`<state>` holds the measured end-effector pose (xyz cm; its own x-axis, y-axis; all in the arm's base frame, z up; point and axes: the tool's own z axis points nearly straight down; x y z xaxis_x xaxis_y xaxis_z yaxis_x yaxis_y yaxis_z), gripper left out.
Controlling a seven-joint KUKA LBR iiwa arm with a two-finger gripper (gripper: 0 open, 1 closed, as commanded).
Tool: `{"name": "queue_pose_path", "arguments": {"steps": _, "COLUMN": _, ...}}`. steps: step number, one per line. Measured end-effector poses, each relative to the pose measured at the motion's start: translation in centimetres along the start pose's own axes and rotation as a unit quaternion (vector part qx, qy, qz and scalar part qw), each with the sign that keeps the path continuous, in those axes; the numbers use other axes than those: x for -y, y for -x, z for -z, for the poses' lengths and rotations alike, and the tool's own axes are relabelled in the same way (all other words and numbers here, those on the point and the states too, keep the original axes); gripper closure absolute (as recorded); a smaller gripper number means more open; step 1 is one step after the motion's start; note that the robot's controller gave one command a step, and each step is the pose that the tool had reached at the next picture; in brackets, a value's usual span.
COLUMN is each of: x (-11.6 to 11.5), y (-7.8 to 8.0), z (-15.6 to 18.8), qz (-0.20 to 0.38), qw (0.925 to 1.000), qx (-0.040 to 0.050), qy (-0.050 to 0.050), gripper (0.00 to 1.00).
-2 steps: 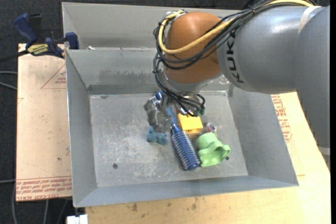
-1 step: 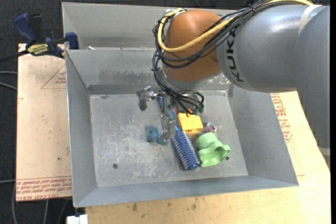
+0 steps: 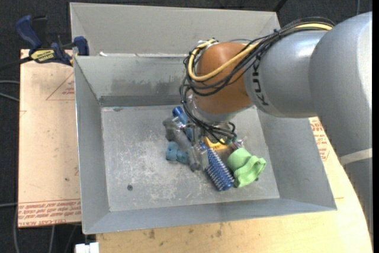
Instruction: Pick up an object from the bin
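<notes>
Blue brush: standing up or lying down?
Lying down: the blue brush rests lengthwise on the bin floor, beside the green thing.

Largely hidden under the orange cover [image 3: 220, 77] and cables [image 3: 201, 62]: gripper [image 3: 188, 133]. Tucked under it, a yellow thing [image 3: 212, 142], too covered to name. Beside the teal piece [image 3: 174, 154], grey and blue bits [image 3: 173, 126], too small and tangled to tell apart. Cut off by the right edge: arm [image 3: 320, 74]. Blocked by the arm: far right corner and right wall of the bin [image 3: 130, 77].
</notes>
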<state>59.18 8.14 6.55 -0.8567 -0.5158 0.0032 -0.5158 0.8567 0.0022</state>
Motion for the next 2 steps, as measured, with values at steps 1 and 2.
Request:
{"name": "queue_pose_path", "arguments": {"steps": 1, "x": -0.09, "y": 0.27, "z": 0.54, "qz": 0.001, "qw": 1.0000, "qx": 0.0030, "qy": -0.001, "gripper": 1.00}}
{"name": "queue_pose_path", "arguments": {"steps": 2, "x": -0.12, "y": 0.27, "z": 0.49, "qz": 0.001, "qw": 1.0000, "qx": 0.0034, "qy": -0.001, "gripper": 0.00}}
